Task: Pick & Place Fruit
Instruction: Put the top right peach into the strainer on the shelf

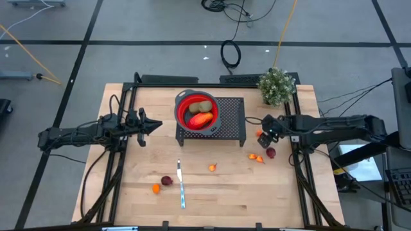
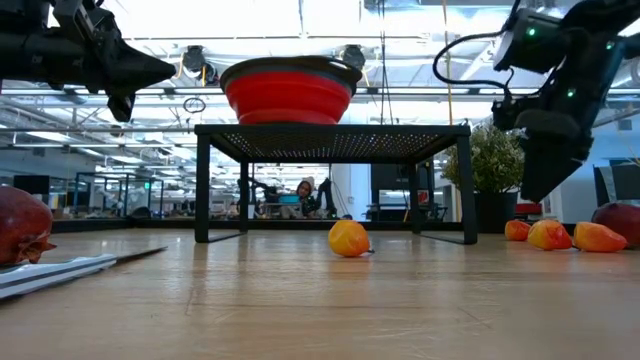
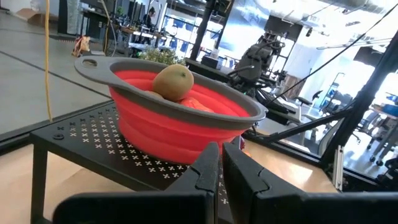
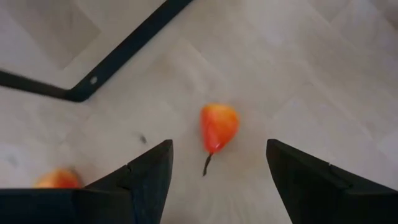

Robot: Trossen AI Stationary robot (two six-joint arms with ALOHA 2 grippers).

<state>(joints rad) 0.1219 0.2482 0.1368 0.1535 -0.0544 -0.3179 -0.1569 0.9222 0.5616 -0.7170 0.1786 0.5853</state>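
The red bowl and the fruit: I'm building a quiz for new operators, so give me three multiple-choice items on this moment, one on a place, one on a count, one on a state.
1. Where does the red bowl stand?
A. on the bare table
B. on the black perforated stand
C. in the left pincer

2. How many fruit pieces show inside the bowl in the high view?
A. none
B. three
C. five

3. How is the right pincer?
A. open above a small orange fruit
B. shut on the knife
C. shut on the bowl rim

Answers:
1 B, the bowl sits on the stand's top.
2 B, two kiwis and a red-orange fruit lie in it.
3 A, its fingers stand apart with the fruit on the table between them.
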